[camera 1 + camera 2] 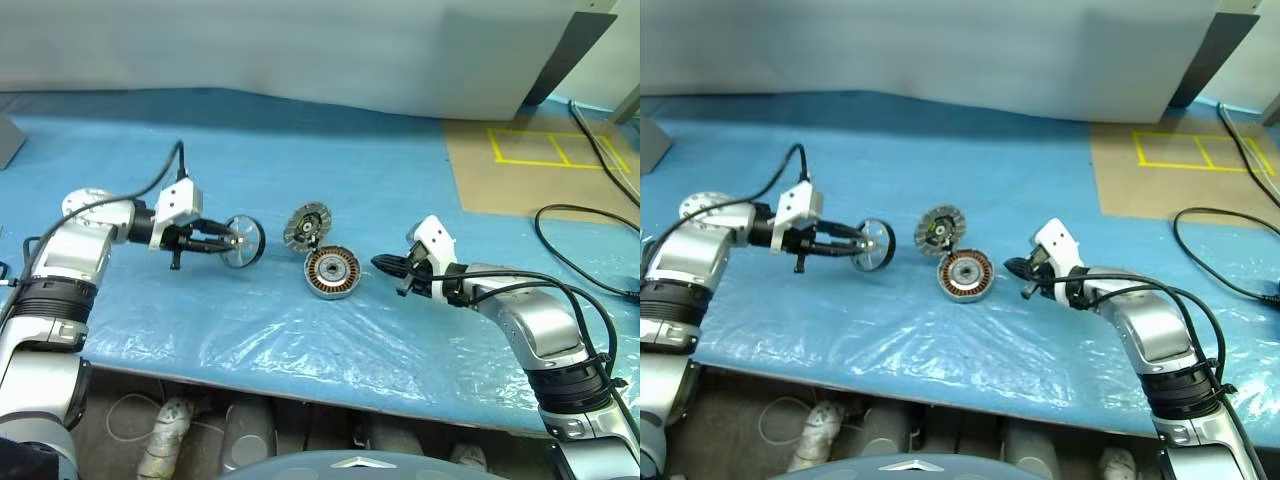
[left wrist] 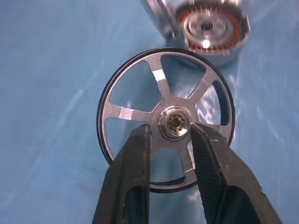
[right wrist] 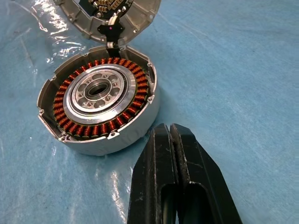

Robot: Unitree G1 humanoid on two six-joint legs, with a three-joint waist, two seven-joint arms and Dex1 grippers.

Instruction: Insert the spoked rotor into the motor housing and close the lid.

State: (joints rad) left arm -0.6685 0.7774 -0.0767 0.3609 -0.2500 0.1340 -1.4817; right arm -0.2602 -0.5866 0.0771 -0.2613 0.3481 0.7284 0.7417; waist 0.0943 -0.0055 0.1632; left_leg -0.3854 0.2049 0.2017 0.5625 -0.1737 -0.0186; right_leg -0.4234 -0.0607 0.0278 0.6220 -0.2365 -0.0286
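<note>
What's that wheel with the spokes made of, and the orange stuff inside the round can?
The spoked rotor looks like bare machined metal, perhaps aluminium: silvery, with bright glints on its flat spokes and a dark outer edge. The orange ring in the motor housing appears to be copper wire windings, glossy and set in separate bundles.

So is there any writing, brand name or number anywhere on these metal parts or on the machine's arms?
None can be read.
The thin silvery spoked wheel in the left pincer: bare metal.
The round silver can with orange-copper windings: no label.
The grey ribbed disc: no writing visible.
The yellow tape lines on the brown floor panel: a marking, not text.
</note>
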